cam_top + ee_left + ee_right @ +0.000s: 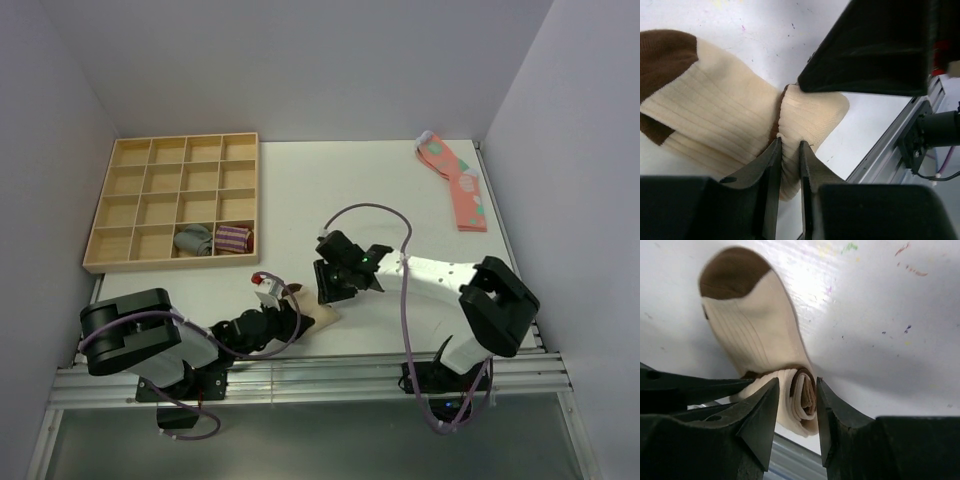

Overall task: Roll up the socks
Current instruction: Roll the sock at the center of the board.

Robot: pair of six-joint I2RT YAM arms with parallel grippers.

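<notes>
Left gripper [789, 146] pinches the beige socks [720, 115] at the table's [400, 200] six o'clock edge, apparently anchoring them. The right gripper [796, 385] narrowly straddles their rolled end; whether it grips, I cannot tell.

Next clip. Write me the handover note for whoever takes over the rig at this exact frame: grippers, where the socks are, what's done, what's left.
Grippers: the left gripper is shut, pinching a fold of the beige socks. The right gripper has its jaws on either side of the rolled end; whether they clamp it cannot be told.
Where: the socks lie between the two arms.
Done: one end is rolled; the brown toe end lies flat.
Left: finish the roll, then probably put it in the wooden tray beside the grey roll and purple-striped roll.
</notes>
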